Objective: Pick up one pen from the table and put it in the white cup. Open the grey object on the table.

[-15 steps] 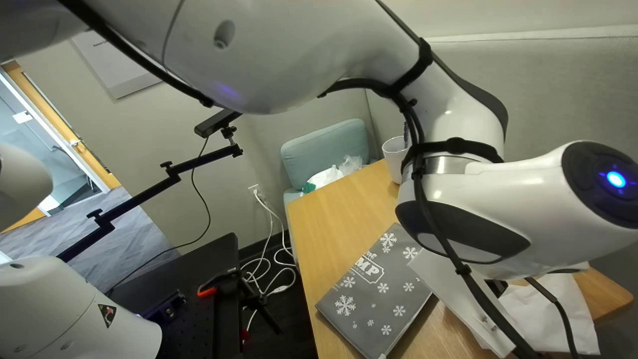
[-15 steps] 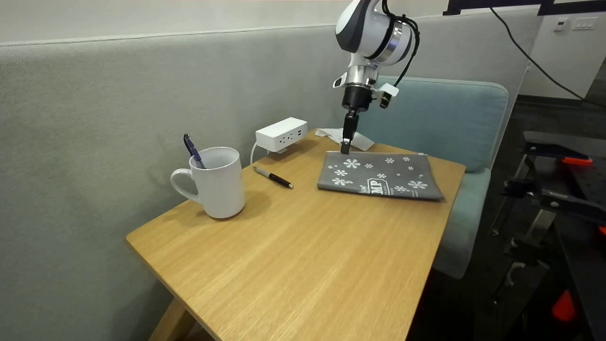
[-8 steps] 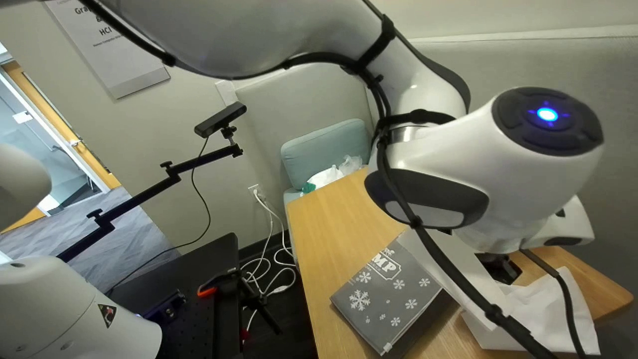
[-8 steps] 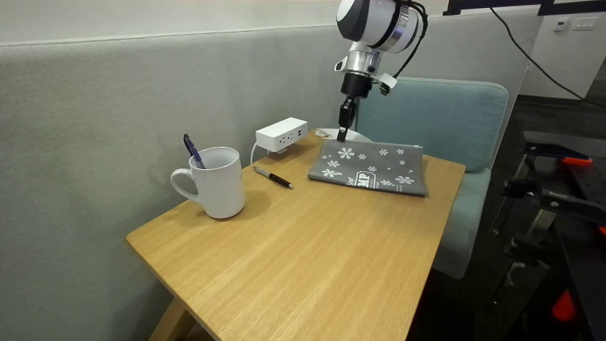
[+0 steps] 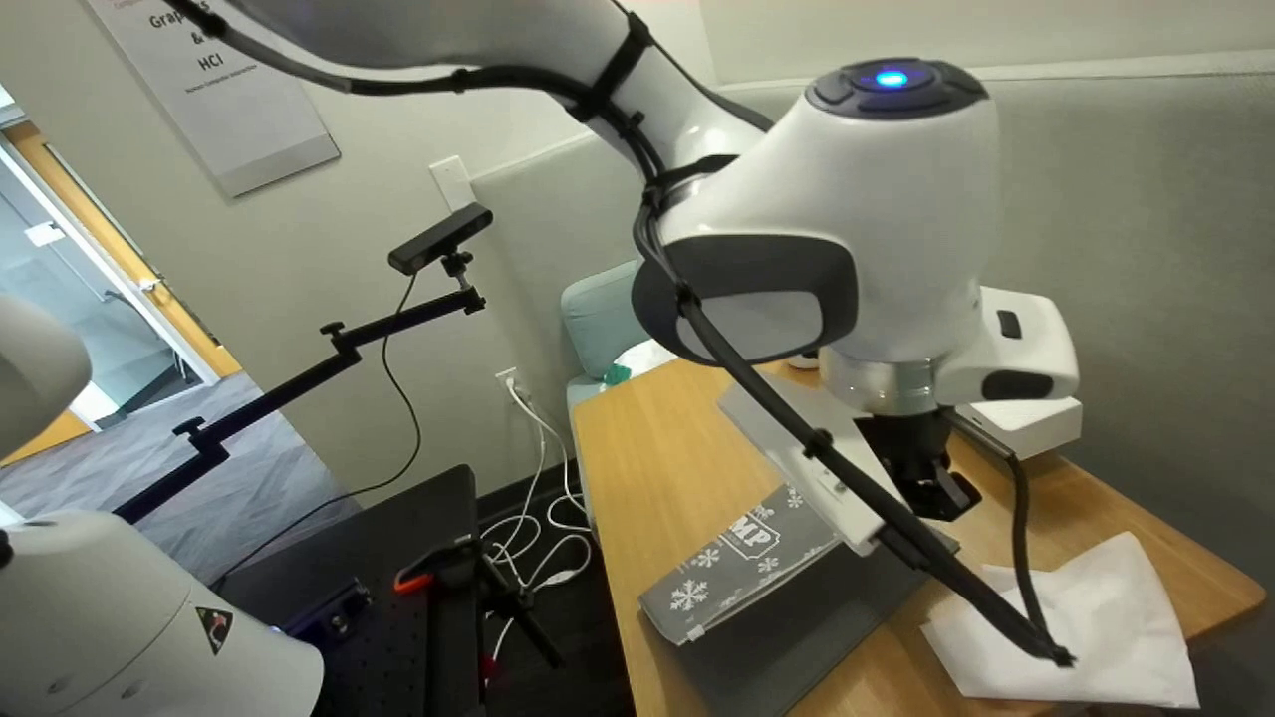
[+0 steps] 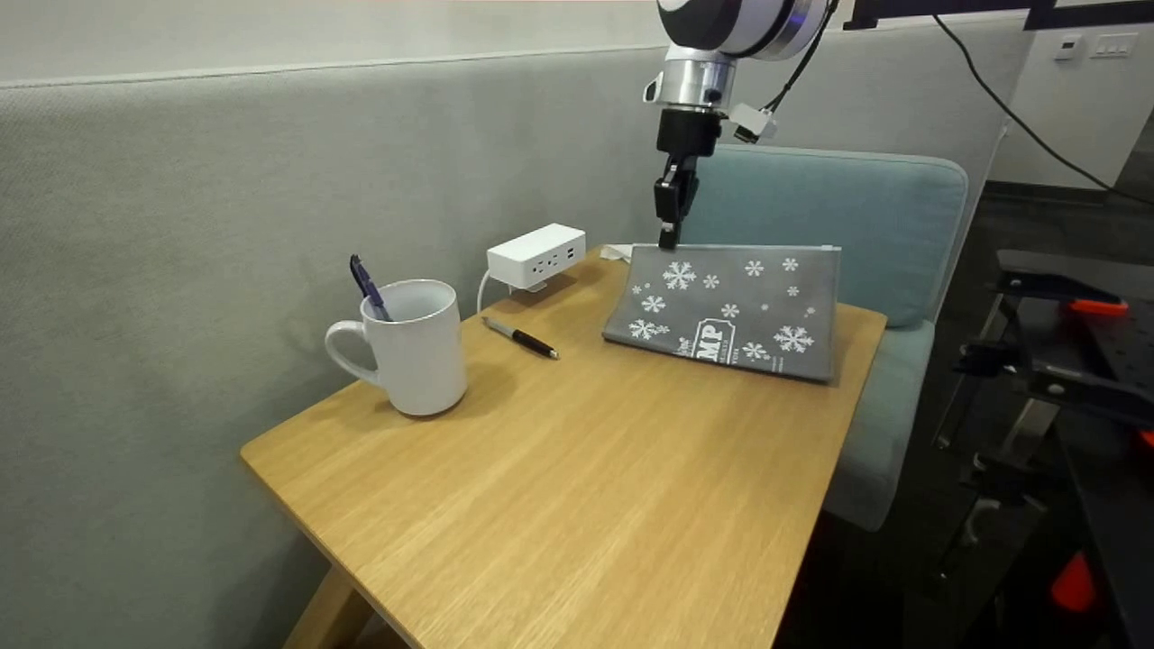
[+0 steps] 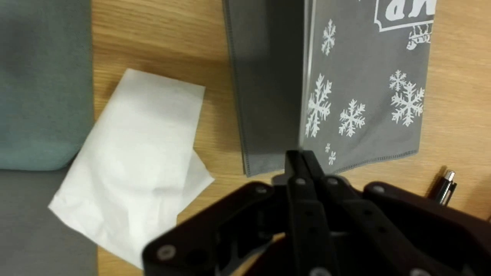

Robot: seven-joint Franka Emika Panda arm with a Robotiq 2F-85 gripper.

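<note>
one blue pen (image 6: 368,287) leaning in white cup (image 6: 422,361), one black pen (image 6: 521,337) near it on table (image 6: 559,505); gripper (image 7: 301,154) pinched together on edge of grey pouch (image 6: 721,306), printed layer (image 7: 368,88) tilted up

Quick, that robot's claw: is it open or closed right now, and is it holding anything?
Gripper: closed, its jaws pinching the raised edge of the grey snowflake-printed object.

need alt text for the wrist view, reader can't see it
A black gripper pinches a grey bag near one corner, holding its snowflake-printed top layer above a plain grey layer. To the left, a white napkin lies partly past the edge of the wooden table; at lower right, one end of a pen shows.
</note>
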